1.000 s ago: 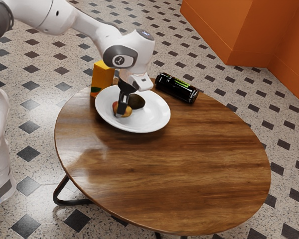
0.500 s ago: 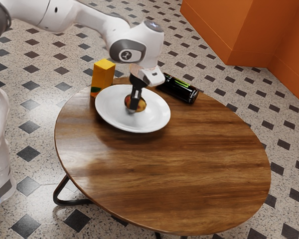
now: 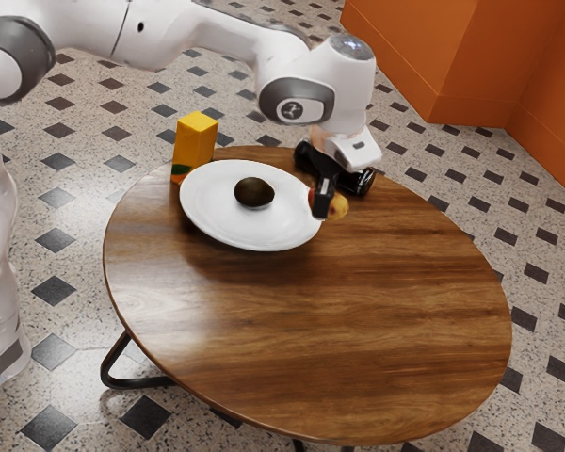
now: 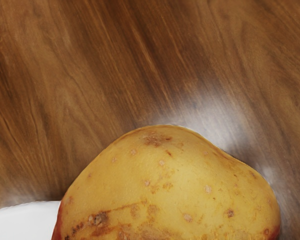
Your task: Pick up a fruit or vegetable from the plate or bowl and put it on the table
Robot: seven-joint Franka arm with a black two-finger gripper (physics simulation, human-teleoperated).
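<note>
Glossy white plate (image 3: 212,223), streaky brown wooden table (image 3: 358,330), yellow fruit (image 4: 170,185) with brown specks, dark-diamond speckled floor (image 3: 52,405)

Surface (image 3: 358,311): one
Plate (image 3: 234,231): one
Dark fruit (image 3: 254,192): one, on plate
Yellow fruit (image 3: 340,205): one, near plate
Can (image 3: 361,182): one
Carton (image 3: 195,146): one

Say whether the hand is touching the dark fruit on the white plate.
Apart. The exterior view shows it: a bare stretch of the white plate lies between the dark fruit and the hand.
</note>
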